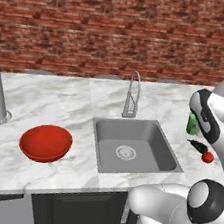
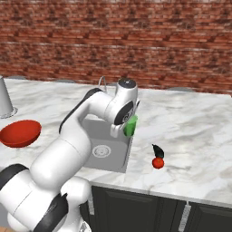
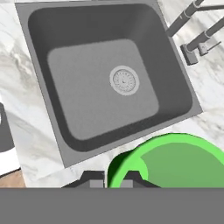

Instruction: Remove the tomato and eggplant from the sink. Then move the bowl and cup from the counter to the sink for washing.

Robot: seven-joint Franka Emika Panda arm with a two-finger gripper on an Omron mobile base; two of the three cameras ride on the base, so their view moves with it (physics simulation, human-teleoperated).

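Standing on the counter [image 1: 50, 95] at the right of the left base view, the tomato [image 1: 207, 157] and eggplant [image 1: 197, 145] are out of the sink [image 1: 134, 146], so the first half appears done. The gripper [image 3: 111, 179] is clamped on the green cup's [image 3: 175, 159] rim just beyond the basin's right edge; the red bowl [image 1: 45, 142] remains at the left, untouched. No brands, labels or writing are legible.

Counter [image 1: 60, 96], white veined marble: red bowl [image 1: 45, 142] lower left; tomato [image 1: 207, 157] touching eggplant [image 1: 198, 146] right of centre; sink [image 1: 134, 146] recessed mid-frame.
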